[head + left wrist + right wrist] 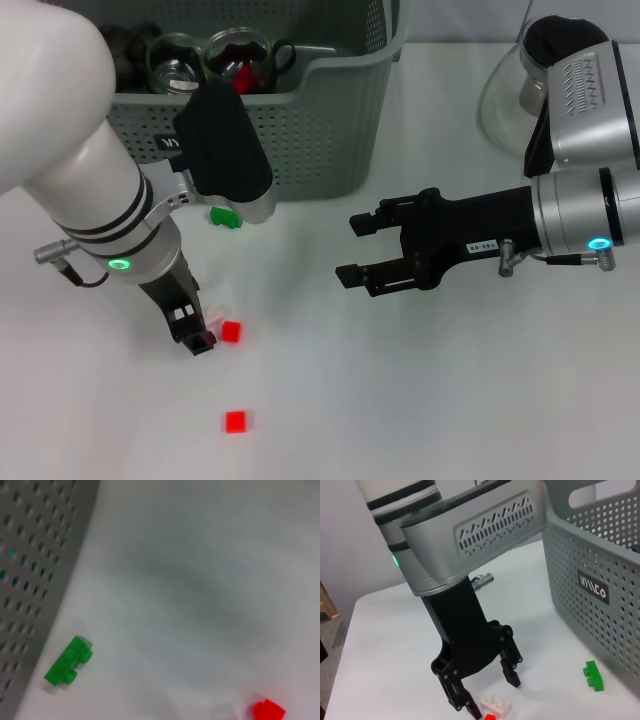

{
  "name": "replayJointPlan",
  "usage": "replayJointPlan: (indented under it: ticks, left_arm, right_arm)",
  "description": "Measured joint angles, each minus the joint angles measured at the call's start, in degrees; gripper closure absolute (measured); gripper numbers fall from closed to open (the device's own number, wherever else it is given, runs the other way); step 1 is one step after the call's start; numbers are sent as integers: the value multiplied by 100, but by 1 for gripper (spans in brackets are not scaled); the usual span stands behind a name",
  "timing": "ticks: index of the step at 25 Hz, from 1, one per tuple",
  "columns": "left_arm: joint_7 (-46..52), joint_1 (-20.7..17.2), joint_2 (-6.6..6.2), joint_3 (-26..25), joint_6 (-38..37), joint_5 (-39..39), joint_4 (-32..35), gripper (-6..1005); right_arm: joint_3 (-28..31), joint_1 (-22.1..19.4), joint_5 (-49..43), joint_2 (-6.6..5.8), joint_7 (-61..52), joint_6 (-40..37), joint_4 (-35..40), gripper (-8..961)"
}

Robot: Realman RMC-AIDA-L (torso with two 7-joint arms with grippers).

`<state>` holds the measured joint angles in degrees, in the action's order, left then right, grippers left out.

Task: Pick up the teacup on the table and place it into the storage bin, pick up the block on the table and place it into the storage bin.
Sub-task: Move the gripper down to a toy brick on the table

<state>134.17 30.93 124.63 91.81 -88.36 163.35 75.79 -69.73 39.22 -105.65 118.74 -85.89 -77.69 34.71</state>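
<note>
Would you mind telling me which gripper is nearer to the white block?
Left. The left gripper is open directly over the white block, fingers either side. The right gripper hovers open well off to the block's right.

Head view: big white left arm covers the left part of the grey-green perforated plastic storage bin incl. most of its black label, and the bin's top is cut by the frame edge; the glass teacups inside show only partly, count unclear. The small translucent white block is mostly hidden behind the left gripper; it shows better in right wrist view, where the red block beside it is cut off by the edge. Left wrist view is blurred, w/ its own fingers out of shot; a clear glass vessel by the right arm is half hidden, can't tell what it is.
</note>
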Motion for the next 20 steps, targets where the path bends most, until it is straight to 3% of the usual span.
replayJointPlan:
  ticks: [20]
  left_arm:
    - [84, -17, 0, 186, 116, 21, -27, 549]
  right_arm:
    - [-6, -20, 0, 9, 76, 71, 0, 188]
